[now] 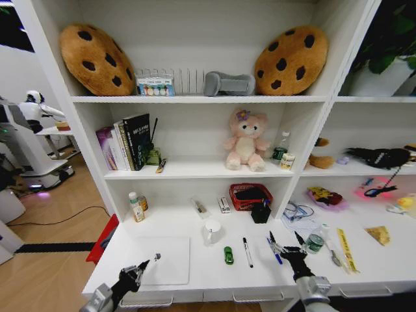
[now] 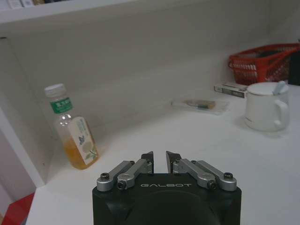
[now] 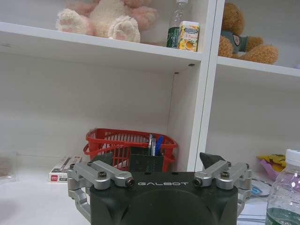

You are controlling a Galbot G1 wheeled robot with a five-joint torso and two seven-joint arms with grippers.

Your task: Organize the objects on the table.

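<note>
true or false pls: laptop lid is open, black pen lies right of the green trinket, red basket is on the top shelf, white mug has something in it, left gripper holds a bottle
1. The laptop lid is open. False: it lies closed and flat.
2. The black pen lies right of the green trinket. True.
3. The red basket is on the top shelf. False: it stands on the desk, at the back.
4. The white mug has something in it. True: something pokes out past its rim.
5. The left gripper holds a bottle. False: its fingers are nearly closed on nothing; the bottle stands apart.
</note>
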